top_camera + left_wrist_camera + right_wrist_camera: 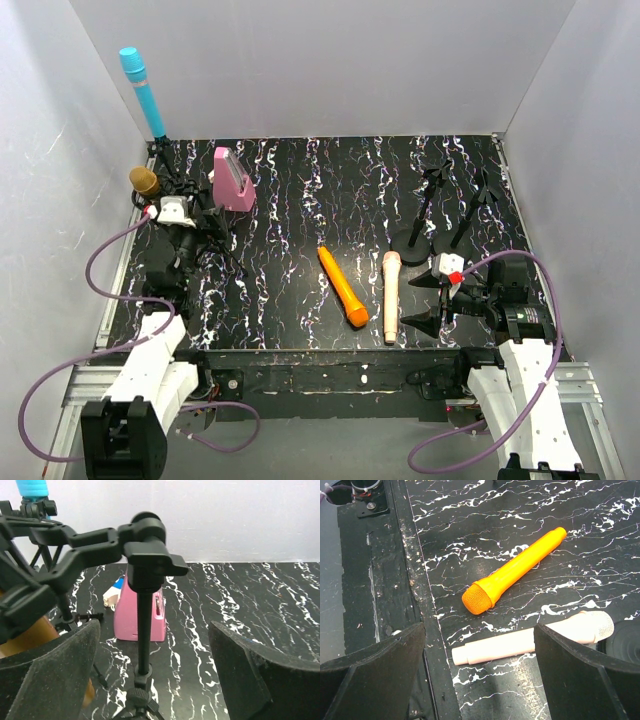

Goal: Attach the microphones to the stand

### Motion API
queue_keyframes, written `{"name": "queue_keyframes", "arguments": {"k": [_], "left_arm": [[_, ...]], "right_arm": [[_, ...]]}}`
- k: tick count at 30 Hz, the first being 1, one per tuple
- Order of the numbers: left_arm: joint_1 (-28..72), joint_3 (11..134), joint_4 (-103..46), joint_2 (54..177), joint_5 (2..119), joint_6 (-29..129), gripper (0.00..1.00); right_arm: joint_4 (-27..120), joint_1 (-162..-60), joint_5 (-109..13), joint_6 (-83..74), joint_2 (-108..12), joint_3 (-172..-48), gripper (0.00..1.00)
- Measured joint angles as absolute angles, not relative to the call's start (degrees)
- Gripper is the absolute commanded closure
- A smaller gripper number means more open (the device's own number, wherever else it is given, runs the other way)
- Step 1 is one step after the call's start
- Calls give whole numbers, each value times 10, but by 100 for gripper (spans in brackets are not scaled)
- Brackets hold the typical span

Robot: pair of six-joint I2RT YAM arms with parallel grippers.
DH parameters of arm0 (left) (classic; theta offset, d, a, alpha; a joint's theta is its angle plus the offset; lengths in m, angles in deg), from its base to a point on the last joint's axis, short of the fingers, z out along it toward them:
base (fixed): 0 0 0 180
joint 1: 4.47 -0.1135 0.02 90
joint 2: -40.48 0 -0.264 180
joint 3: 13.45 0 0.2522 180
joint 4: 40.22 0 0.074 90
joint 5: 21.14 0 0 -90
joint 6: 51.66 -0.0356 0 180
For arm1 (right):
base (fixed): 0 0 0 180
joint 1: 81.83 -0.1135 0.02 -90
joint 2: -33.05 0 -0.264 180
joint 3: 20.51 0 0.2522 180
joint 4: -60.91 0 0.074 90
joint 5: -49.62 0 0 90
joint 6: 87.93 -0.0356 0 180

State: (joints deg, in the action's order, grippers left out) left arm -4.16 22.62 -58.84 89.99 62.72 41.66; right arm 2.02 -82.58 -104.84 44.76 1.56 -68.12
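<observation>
The cyan-blue microphone (pixel 143 92) stands upright in a stand clip at the back left, its lower end showing in the wrist view (pixel 32 487). The gold microphone (pixel 144 181) sits beside it; its brown body (pixel 27 637) rests in a black clip beyond my left finger. My left gripper (pixel 180 197) (pixel 155 677) is open, an empty stand clip (pixel 147 555) right before it. The orange microphone (pixel 343 287) (pixel 515 570) and the peach microphone (pixel 391 295) (pixel 520 642) lie flat at the front. My right gripper (pixel 425 300) (pixel 480 675) hovers open over the peach one.
A pink wedge-shaped block (pixel 232 180) (pixel 135 617) stands at the back left, just beyond the left stands. Two empty black stands (pixel 432 200) (pixel 478 207) on round bases stand behind the right gripper. The table's front edge (pixel 402 580) runs just beside the right gripper.
</observation>
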Motion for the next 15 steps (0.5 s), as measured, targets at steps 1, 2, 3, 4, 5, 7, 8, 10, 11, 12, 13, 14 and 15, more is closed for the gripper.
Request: {"name": "queue_keyframes", "arguments": {"k": [1,2,3,4,5,7,8,10,11,12,13,14,15], "left_arm": [[-42,227,-570,884,629,425,8],[-42,227,-552,871,629,433,6],[-42,228,-536,859,629,439,5],[-42,229,-524,851,629,443,5],[-42,231,-509,844,629,449,5],[-42,237,-480,837,628,459,5],[-42,241,-466,836,627,464,4],[-42,250,-431,833,623,475,4],[-42,257,-410,830,622,483,3],[-42,265,-387,827,619,491,2],[-42,273,-367,824,615,498,2],[-42,283,-340,820,609,506,2],[-42,295,-312,816,602,514,2]], "right_arm": [[20,-826,-1048,448,16,-681,4],[20,-826,-1048,448,16,-681,5],[20,-826,-1048,448,16,-681,5],[20,-826,-1048,448,16,-681,5],[20,-826,-1048,448,16,-681,5],[20,-826,-1048,449,16,-681,5],[20,-826,-1048,449,16,-681,5],[20,-826,-1048,450,16,-681,5],[20,-826,-1048,450,16,-681,4],[20,-826,-1048,451,16,-681,5],[19,-826,-1048,452,16,-681,4],[18,-826,-1048,454,16,-681,5],[16,-824,-1048,457,16,-681,5]]}}
